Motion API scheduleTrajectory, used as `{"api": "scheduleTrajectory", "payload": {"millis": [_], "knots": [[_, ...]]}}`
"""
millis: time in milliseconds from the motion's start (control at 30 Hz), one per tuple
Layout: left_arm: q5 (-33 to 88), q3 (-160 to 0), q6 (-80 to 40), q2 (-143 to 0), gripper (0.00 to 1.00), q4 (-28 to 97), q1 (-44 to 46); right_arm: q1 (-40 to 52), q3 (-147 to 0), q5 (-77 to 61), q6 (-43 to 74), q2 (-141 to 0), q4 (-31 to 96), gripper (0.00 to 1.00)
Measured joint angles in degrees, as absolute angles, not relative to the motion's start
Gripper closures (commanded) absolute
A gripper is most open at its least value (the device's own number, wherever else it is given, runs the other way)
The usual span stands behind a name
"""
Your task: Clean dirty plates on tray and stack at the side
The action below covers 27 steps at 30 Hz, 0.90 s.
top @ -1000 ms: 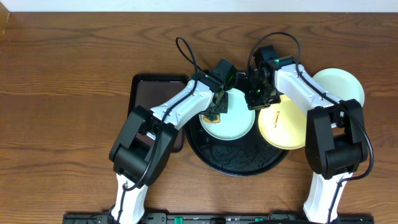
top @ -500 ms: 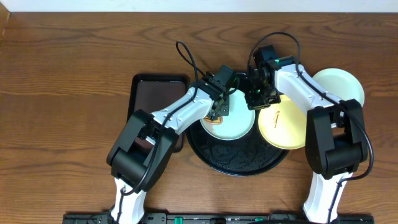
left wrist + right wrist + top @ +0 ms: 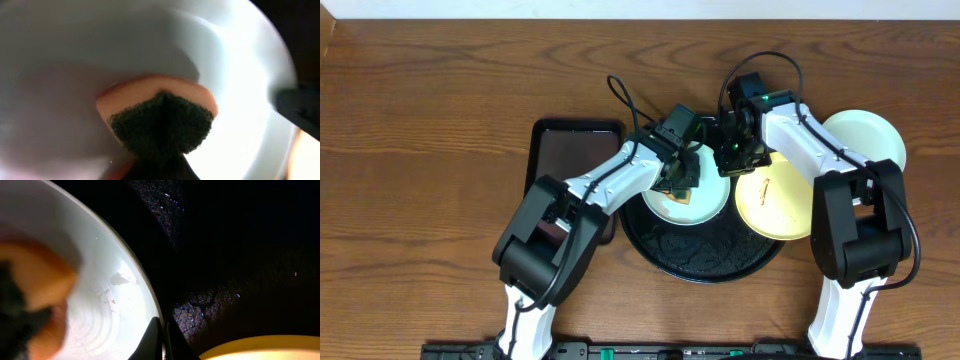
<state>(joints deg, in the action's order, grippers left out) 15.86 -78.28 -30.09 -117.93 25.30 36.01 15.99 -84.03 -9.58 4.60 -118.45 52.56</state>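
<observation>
A pale mint-blue plate lies on the round black tray. My left gripper is shut on an orange sponge with a dark green scouring side and presses it on this plate. My right gripper is shut on the plate's right rim, one finger inside and one outside. A pale yellow plate with a small smear at its centre lies half on the tray's right rim; its edge shows in the right wrist view. A third pale plate lies on the table at the right.
A smaller dark brown rectangular tray lies left of the black tray, partly under my left arm. The black tray's wet, speckled floor shows beside the plate. The wooden table extends to the left and back.
My left gripper has slid the sponge to the right and slightly forward across the mint-blue plate. My right gripper has kept its hold on the rim.
</observation>
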Motion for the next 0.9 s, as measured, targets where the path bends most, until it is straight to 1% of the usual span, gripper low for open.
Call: {"api": "scheduleTrajectory", "payload": {"millis": [100,267,467,533,600,700,767,833,900], "knots": [[21.89,-78.37,-30.2,-117.97,0.92,25.36,34.68,15.99,-84.03,-9.58,4.6,-118.45,52.58,0.99],[31.99,-79.22,-30.24,-116.88,0.93,25.52,28.38,15.99,-84.03,-9.58,4.6,-118.45,52.58,0.99],[37.47,-79.55,-29.85,-107.13,0.92,29.3,19.94,15.99,-84.03,-9.58,4.6,-118.45,52.58,0.98],[37.91,-80.09,-28.95,-103.57,0.92,31.22,18.13,15.99,-84.03,-9.54,4.64,-118.45,52.58,0.93],[36.95,-80.75,-27.64,-100.55,0.92,34.59,16.43,15.99,-84.03,-9.52,4.82,-118.45,52.49,0.88],[32.23,-80.99,-25.5,-97.97,0.92,40.75,14.46,15.99,-83.88,-9.43,4.89,-118.45,51.77,0.87],[27.07,-81.03,-24.03,-97.78,0.93,45.04,13.52,15.99,-83.26,-9.41,4.89,-118.45,49.84,0.9],[20.99,-80.88,-22.94,-98.17,0.92,47.99,12.91,15.99,-82.04,-9.47,4.73,-118.45,47.59,0.99],[16.43,-80.38,-22.17,-98.21,0.92,49.01,12.84,15.99,-81.14,-10.26,4.84,-118.34,46.57,0.99]]}}
